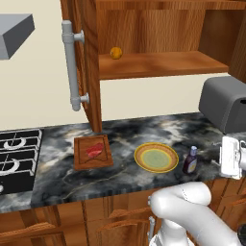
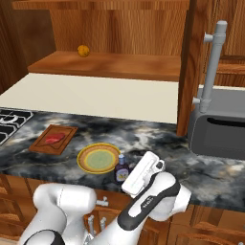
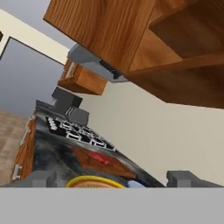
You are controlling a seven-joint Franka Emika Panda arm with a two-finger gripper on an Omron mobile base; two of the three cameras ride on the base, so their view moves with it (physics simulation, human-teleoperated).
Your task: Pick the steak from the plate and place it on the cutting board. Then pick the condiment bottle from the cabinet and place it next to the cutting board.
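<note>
Purple-brown condiment bottle (image 1: 190, 160) stands beside plate (image 1: 156, 157) — the gripper (image 3: 112, 178), jaws spread and empty, could topple it when withdrawing.

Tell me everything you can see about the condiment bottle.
The condiment bottle is small and dark purple-brown, with a narrow neck, a light blue-grey cap and a yellow label. It stands upright on the dark marble counter, just right of the plate and apparently not touching it. Nothing holds it.
</note>
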